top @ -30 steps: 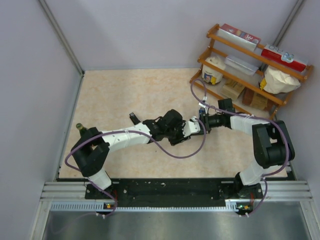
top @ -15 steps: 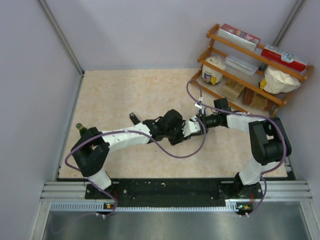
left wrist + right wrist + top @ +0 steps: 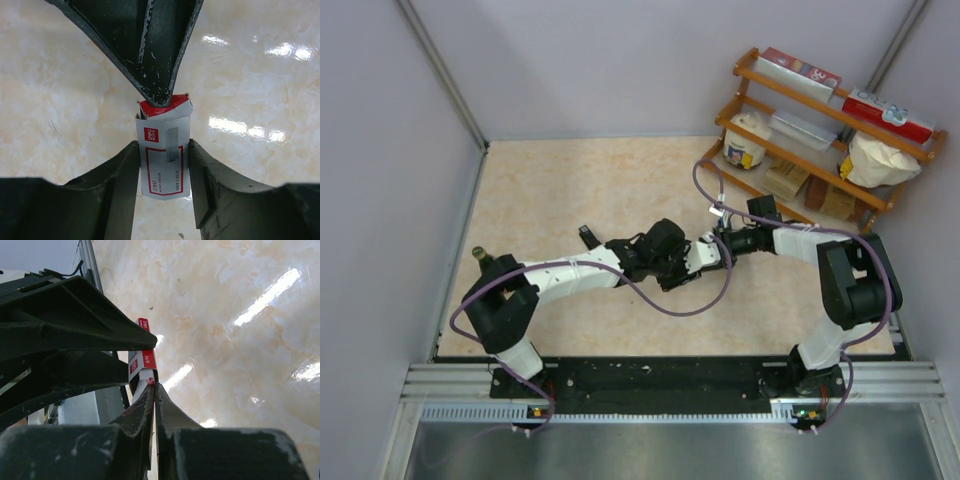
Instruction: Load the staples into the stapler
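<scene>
Left pincer (image 3: 163, 151) grasps the white staple box (image 3: 161, 172); right pincer (image 3: 154, 386), clenched, pinches its red end flap (image 3: 167, 107). Seemingly early: box barely opened, no staples out, loading not begun.

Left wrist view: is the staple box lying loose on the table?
No: the left gripper clamps the staple box, and the right gripper pinches its red flap.

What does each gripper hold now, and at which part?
The left gripper clamps the staple box by its long sides; the right gripper pinches its red end flap.
</scene>
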Motion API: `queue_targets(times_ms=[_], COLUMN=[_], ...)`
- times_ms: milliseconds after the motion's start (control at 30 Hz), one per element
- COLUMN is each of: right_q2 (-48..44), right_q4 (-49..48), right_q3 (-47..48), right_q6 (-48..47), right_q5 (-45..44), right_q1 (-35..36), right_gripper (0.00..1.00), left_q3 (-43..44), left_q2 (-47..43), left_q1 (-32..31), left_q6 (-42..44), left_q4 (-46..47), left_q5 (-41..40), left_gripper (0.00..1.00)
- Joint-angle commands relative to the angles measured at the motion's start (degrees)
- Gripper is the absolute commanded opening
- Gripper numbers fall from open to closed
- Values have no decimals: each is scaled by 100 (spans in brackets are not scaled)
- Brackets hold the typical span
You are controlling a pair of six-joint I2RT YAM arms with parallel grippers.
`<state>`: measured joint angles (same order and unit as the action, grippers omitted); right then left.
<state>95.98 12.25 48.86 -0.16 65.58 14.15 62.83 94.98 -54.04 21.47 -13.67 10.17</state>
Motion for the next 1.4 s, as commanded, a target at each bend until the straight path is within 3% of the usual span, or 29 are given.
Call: queue_targets(times_ms=[0, 1367], right_q2=[-10, -45], right_q4=[-3, 207], right_q3=[238, 273], right_q6=[-63, -309], right_q5=[95, -801], right_q1=[61, -176], right_gripper=[0, 1], left_q3=[-42, -570], left_q2=[-129, 12], left_q1=[8, 8], left_q6=[-65, 313], left_q4=[277, -21], left_q5=[29, -393], left_gripper=[47, 49])
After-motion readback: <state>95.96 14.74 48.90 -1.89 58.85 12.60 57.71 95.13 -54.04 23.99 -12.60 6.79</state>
